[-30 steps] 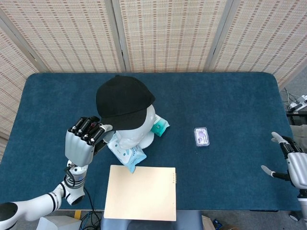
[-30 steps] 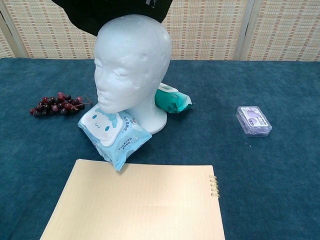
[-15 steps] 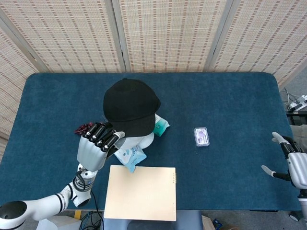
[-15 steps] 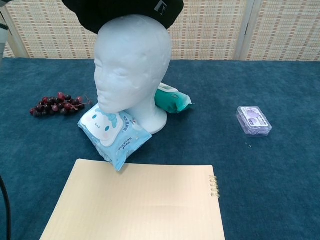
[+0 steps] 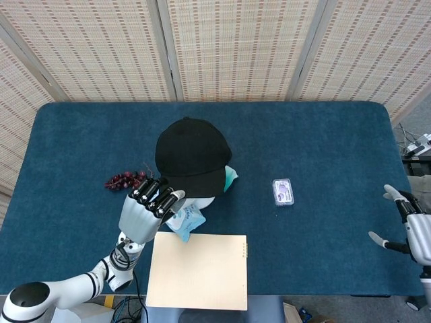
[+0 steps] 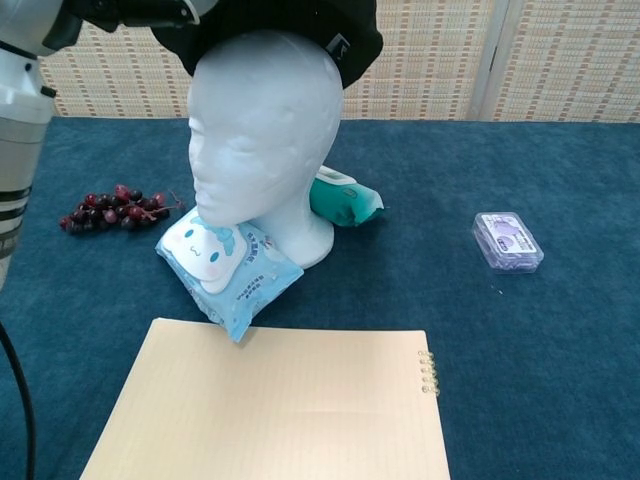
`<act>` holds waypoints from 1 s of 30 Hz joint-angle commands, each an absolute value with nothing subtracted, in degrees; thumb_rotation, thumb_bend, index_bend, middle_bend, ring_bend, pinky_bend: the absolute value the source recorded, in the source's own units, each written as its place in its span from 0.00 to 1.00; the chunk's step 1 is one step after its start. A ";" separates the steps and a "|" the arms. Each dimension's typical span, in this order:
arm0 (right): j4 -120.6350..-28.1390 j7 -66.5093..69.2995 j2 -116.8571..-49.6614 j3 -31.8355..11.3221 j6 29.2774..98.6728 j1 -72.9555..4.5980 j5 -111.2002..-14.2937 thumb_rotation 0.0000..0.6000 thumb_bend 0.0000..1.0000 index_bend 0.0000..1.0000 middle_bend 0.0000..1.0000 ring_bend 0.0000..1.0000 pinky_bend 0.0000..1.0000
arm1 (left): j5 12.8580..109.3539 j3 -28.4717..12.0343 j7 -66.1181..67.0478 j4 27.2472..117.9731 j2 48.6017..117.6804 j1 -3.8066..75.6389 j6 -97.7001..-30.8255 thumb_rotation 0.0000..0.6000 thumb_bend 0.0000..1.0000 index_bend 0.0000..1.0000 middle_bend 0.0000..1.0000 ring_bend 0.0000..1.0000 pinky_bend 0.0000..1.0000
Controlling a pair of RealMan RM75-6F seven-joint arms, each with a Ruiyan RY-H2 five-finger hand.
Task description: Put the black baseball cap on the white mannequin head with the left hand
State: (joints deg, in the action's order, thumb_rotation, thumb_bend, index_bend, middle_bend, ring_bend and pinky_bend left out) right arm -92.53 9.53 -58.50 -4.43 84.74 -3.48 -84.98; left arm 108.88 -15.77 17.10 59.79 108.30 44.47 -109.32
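Note:
The black baseball cap [image 5: 192, 155] is held over the crown of the white mannequin head [image 6: 265, 130], hiding nearly all of the head in the head view. In the chest view the cap [image 6: 345, 35] shows above and behind the top of the head. My left hand [image 5: 151, 205] is just front-left of the head, its fingers curled around the cap's brim. That same hand [image 6: 120, 12] shows at the top left of the chest view, holding the cap's edge. My right hand [image 5: 411, 225] hangs off the table's right edge with its fingers spread and nothing in it.
A blue wipes pack [image 6: 228, 265] and a teal pack [image 6: 345, 200] lean against the head's base. Dark grapes [image 6: 110, 208] lie to its left. A small purple box [image 5: 283, 191] lies to the right. A tan spiral notebook [image 5: 197, 270] lies at the front edge.
My left hand has carried the cap to the right and down. The cap hovered above and left of the head; now it is held just above the crown.

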 commanded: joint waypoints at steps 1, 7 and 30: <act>-92.53 9.55 -58.48 -4.47 84.65 -3.51 -84.87 1.00 0.03 0.08 0.26 0.14 0.50 | 108.77 -15.14 16.69 58.96 108.79 44.21 -109.43 1.00 0.39 0.82 0.84 0.51 0.64; -92.59 9.58 -58.43 -4.56 84.51 -3.53 -84.61 1.00 0.03 0.08 0.27 0.14 0.50 | 108.92 -13.99 16.18 57.53 109.67 43.84 -109.79 1.00 0.39 0.82 0.84 0.51 0.64; -92.61 9.67 -58.31 -4.75 83.92 -3.70 -84.11 1.00 0.03 0.08 0.26 0.14 0.50 | 107.77 -10.23 13.88 51.37 113.01 40.15 -111.32 1.00 0.39 0.82 0.84 0.51 0.64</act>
State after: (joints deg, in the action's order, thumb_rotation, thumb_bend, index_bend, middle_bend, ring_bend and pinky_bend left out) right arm -92.61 9.67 -58.30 -4.75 83.92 -3.70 -84.11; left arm 108.05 -10.26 14.19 51.70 112.81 40.35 -111.37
